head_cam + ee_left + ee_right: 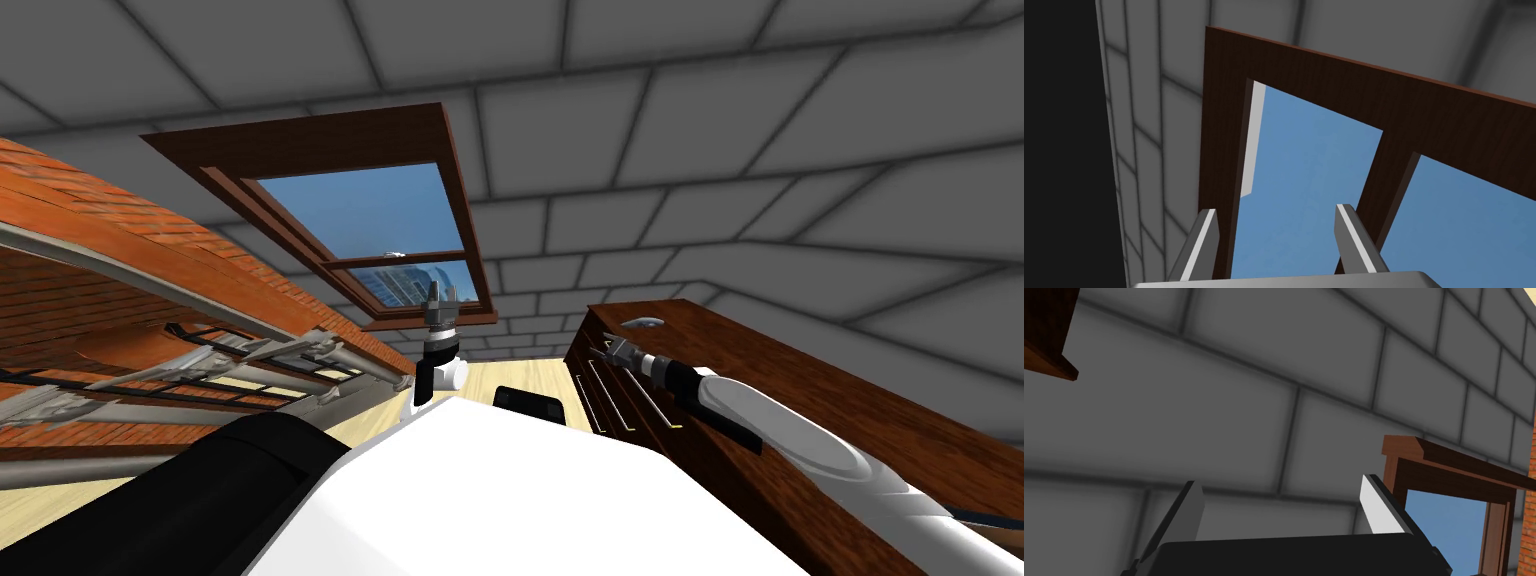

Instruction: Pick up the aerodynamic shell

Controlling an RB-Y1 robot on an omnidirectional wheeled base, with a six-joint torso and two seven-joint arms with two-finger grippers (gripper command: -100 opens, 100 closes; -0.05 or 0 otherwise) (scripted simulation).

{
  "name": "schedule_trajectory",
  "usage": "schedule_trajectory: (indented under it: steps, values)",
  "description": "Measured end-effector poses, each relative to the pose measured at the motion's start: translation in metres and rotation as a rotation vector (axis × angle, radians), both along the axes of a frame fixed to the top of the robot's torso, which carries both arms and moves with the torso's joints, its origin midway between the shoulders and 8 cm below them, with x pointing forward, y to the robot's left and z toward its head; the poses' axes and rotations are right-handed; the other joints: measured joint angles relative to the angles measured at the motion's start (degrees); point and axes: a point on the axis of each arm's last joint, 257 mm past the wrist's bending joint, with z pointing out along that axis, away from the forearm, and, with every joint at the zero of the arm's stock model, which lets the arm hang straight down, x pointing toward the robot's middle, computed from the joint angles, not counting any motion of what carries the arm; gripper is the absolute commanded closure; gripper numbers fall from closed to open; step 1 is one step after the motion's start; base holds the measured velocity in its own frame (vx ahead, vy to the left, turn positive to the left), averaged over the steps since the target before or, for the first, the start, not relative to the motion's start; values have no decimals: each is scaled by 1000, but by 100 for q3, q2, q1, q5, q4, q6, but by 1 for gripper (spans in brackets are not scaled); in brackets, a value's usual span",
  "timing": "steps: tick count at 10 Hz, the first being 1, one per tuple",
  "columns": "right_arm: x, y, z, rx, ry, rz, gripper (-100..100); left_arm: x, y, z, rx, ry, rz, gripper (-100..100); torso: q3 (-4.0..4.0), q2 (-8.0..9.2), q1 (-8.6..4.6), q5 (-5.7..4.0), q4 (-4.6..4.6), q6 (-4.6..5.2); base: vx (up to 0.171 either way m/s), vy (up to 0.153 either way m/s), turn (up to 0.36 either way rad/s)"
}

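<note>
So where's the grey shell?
In the head view, the grey shell lies on the brown dresser, on my right, just beyond the right tool.

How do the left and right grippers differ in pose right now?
The left gripper points up toward the window; the right gripper reaches out at the front edge of the dark wooden dresser. The right gripper is near the small grey shell on the dresser top; the left gripper is far from it. Both are open and empty.
</note>
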Motion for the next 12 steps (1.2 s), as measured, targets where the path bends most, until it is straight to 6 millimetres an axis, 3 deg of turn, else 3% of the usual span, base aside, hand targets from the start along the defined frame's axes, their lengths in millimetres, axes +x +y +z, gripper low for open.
schedule_trajectory:
  steps: [7, 12]
  values:
    - [5, -65, -14, -271, 7, 3, -100, 0, 0, 0, 0, 0, 0, 0, -4, -5, -1, 1, -1, -6, -24, -14, 88]
    - [8, -99, -16, -441, -5, 18, -100, 0, 0, 0, 0, 0, 0, 0, -6, -10, 0, -1, -2, 1, -8, -9, 64]
